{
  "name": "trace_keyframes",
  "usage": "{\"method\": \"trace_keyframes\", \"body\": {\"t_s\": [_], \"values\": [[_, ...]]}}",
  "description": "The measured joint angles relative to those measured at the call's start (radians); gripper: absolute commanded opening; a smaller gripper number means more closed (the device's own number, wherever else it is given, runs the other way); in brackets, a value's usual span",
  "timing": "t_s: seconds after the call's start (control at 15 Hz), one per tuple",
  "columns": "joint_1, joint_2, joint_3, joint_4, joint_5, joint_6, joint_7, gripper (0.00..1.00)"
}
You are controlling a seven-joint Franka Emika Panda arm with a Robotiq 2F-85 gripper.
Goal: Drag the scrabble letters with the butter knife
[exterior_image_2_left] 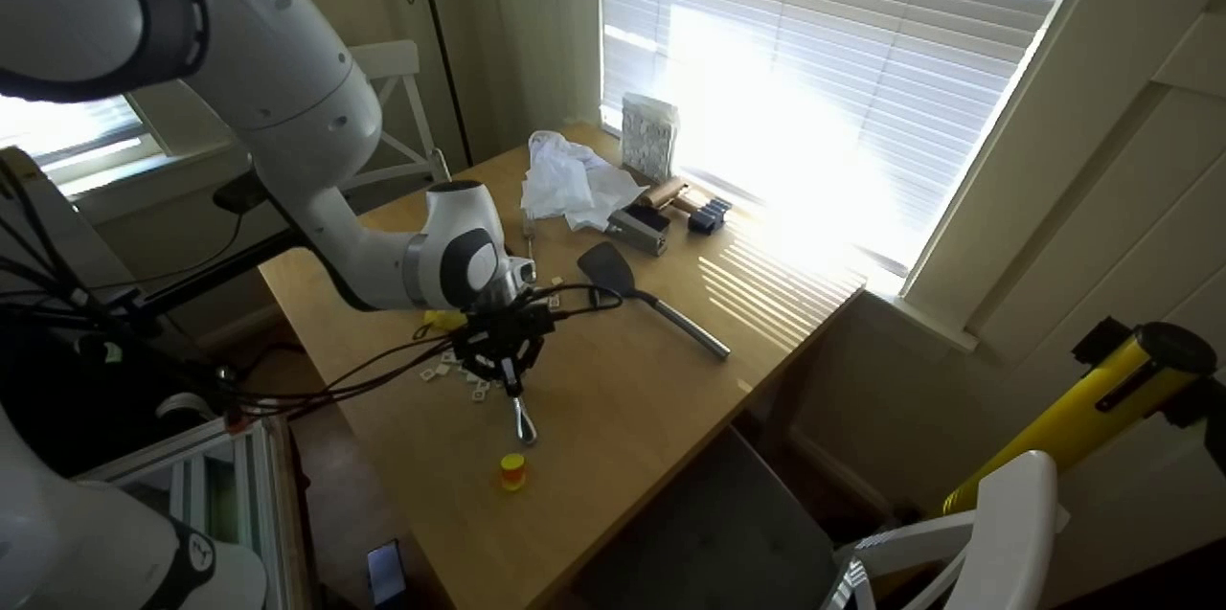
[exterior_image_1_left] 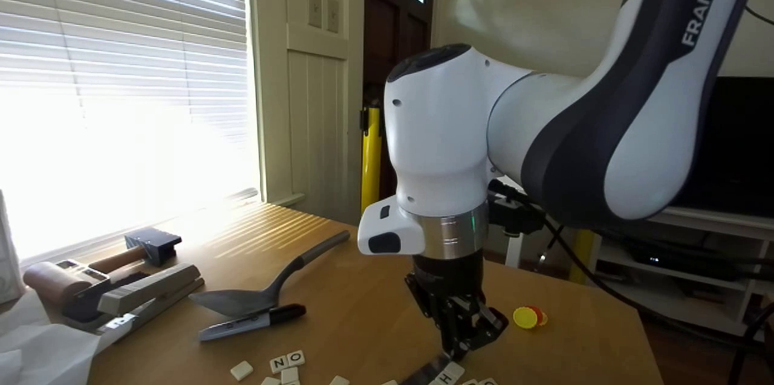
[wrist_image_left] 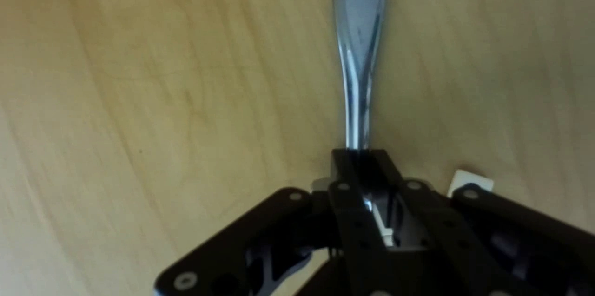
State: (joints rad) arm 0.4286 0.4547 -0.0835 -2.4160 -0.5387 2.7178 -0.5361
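My gripper (exterior_image_1_left: 458,349) is low over the table and shut on the butter knife; it also shows in an exterior view (exterior_image_2_left: 512,386) and in the wrist view (wrist_image_left: 357,154). The silver handle of the butter knife (wrist_image_left: 359,31) sticks out past the fingertips, also seen in an exterior view (exterior_image_2_left: 524,423). Its blade (exterior_image_1_left: 427,370) reaches down among the scrabble letters (exterior_image_1_left: 288,361), beside a tile marked H, and runs out of the picture. The letters lie scattered, partly hidden behind the gripper in an exterior view (exterior_image_2_left: 480,392). One tile (wrist_image_left: 468,180) shows beside the fingers in the wrist view.
A dark spatula (exterior_image_1_left: 239,301) and a marker (exterior_image_1_left: 251,323) lie near the letters. A stapler (exterior_image_1_left: 151,294), a mallet (exterior_image_1_left: 57,281) and crumpled white plastic (exterior_image_2_left: 575,184) lie toward the window. A yellow and red disc stack (exterior_image_2_left: 513,472) stands near the knife handle's end.
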Motion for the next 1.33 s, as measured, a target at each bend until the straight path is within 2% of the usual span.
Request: {"method": "trace_keyframes", "body": {"t_s": [0.27,0.53,0.93,1.33], "values": [[-0.108,0.0,0.101,0.012,0.0,-0.041,0.0,0.04],[-0.168,0.001,0.159,0.016,0.001,-0.058,0.0,0.04],[-0.224,0.001,0.2,0.037,0.007,-0.058,0.0,0.04],[-0.236,-0.031,0.218,0.041,0.007,-0.061,0.0,0.04]]}}
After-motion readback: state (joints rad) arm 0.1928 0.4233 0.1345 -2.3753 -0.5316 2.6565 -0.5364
